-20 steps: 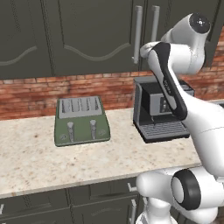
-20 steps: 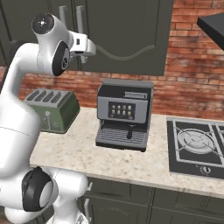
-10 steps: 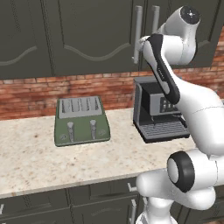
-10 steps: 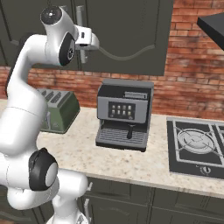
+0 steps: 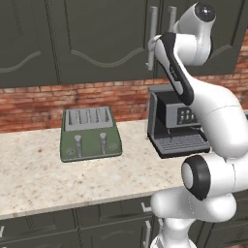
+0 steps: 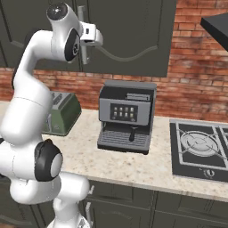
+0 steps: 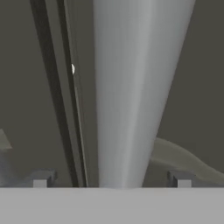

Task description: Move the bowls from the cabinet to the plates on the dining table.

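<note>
Two spread fingers (image 7: 41, 178) of the gripper (image 7: 111, 179) straddle the cabinet (image 5: 97, 38) handle (image 7: 131, 87)

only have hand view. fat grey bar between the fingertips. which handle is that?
Observer: In the left base view the gripper is at the right handle of a pair on the wall cabinet. The left handle is just beside it.
Operator: doors open yet?
Observer: No, both doors look shut, and no bowls are in sight.
Operator: anything under the hand?
Observer: A coffee machine stands on the counter below it, with a green toaster further left.
</note>
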You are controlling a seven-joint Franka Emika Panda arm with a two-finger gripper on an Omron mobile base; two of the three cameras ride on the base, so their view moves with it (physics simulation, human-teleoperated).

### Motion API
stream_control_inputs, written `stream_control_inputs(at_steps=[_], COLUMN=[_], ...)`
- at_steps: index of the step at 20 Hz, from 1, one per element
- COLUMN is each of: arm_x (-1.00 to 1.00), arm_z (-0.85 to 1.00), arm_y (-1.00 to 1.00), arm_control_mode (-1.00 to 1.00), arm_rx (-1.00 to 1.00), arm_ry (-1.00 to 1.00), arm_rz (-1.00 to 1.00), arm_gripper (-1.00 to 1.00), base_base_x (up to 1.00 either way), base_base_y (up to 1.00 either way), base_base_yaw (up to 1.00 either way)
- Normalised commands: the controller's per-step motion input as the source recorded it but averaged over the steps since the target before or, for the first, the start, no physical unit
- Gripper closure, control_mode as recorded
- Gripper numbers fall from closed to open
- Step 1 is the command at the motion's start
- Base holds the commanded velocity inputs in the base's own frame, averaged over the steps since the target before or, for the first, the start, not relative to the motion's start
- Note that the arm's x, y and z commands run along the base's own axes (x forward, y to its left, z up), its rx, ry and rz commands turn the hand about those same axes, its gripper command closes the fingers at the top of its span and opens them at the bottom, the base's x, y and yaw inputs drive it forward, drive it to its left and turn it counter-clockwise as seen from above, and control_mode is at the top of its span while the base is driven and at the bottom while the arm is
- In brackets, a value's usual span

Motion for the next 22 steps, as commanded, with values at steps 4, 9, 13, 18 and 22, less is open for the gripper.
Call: stream_control_inputs(at_steps=[4, 9, 13, 18, 22], arm_x=[0.2, 0.14, 0.23, 0.37, 0.27], arm_z=[0.0, 0.0, 0.0, -0.03, -0.08], arm_y=[0.0, 0.0, 0.0, -0.01, -0.03], arm_control_mode=[-1.0, -1.0, -1.0, -1.0, -1.0], arm_rx=[0.0, 0.0, 0.02, 0.14, 0.22], arm_ry=[-0.13, -0.12, -0.05, 0.02, 0.1], arm_rz=[0.02, 0.01, 0.01, 0.01, 0.05], arm_gripper=[-1.0, 1.0, 1.0, 1.0, 1.0], base_base_x=[0.0, 0.0, 0.0, 0.0, 0.0], base_base_y=[0.0, 0.0, 0.0, 0.0, 0.0], base_base_yaw=[0.0, 0.0, 0.0, 0.0, 0.0])
